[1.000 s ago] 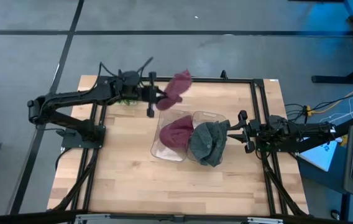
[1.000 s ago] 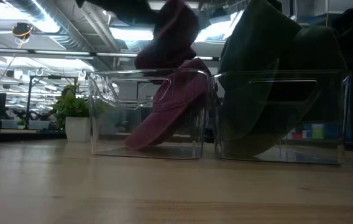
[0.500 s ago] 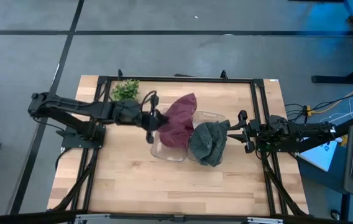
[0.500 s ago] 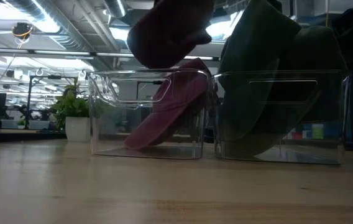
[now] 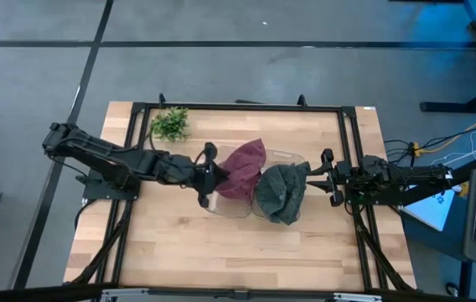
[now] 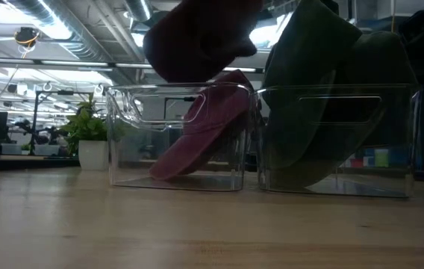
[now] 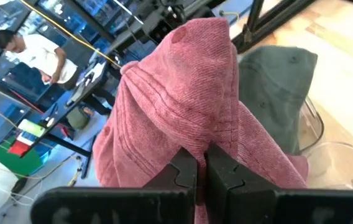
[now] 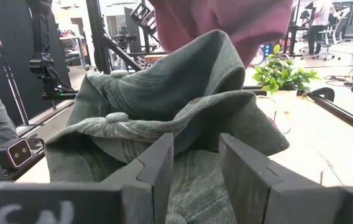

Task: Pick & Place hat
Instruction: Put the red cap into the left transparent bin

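My left gripper [image 5: 209, 174] is shut on a maroon hat [image 5: 243, 168], which it holds over the left clear bin [image 6: 178, 134]. The held hat also shows at the top of the low view [image 6: 197, 37]. A second maroon hat [image 6: 206, 127] leans inside that bin. Grey-green hats [image 5: 280, 191] fill the right clear bin [image 6: 339, 138] and rise above its rim. My right gripper [image 5: 315, 174] is open at the grey-green hats' right side, and in its wrist view [image 8: 198, 165] the fingers stand apart just before the cloth. My left gripper pinches a fold of the maroon hat's cloth [image 7: 202, 138] between its two fingers. The fingers come about level from the table's left. The hat bulges beyond the fingers, off the table, over the left bin's rim. Whether my right gripper touches the grey-green hat, I cannot tell.
A small potted plant [image 5: 169, 123] stands at the table's far left. A black frame [image 5: 351, 151] runs round the table. The near half of the wooden table [image 5: 221, 252] is bare. People [image 7: 30, 53] show in the room beyond.
My left gripper has carried the maroon hat from the table's far side toward the near edge. It has come lower, and the hat now sits over the left bin. The gripper has stayed shut on the hat.
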Available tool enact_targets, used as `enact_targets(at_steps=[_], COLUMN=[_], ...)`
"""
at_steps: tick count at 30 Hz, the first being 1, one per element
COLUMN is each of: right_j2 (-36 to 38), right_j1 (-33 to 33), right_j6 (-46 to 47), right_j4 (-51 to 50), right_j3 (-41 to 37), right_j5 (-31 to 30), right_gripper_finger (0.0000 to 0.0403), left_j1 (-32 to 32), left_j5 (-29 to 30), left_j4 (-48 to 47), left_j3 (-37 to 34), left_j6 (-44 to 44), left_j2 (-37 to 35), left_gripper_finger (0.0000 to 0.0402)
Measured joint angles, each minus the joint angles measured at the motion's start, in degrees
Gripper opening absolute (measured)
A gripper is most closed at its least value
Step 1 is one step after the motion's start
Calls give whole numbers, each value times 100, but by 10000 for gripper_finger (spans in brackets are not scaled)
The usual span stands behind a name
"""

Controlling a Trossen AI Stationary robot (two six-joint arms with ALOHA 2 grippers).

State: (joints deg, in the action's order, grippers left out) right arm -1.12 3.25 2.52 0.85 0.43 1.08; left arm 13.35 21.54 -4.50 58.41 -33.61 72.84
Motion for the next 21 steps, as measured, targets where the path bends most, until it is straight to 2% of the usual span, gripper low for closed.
enact_targets(at_steps=[14,21], right_j2=[-1,-1], right_j1=[0,0], right_j6=[0,1], right_j4=[1,-1], right_j3=[-2,-1], right_j5=[0,0], right_gripper_finger=[131,131], left_j1=[-321,-482], left_j5=[-215,-479], left_j4=[171,327], left_j3=[0,0], left_j6=[9,322], left_j2=[800,1152], left_gripper_finger=[3,3])
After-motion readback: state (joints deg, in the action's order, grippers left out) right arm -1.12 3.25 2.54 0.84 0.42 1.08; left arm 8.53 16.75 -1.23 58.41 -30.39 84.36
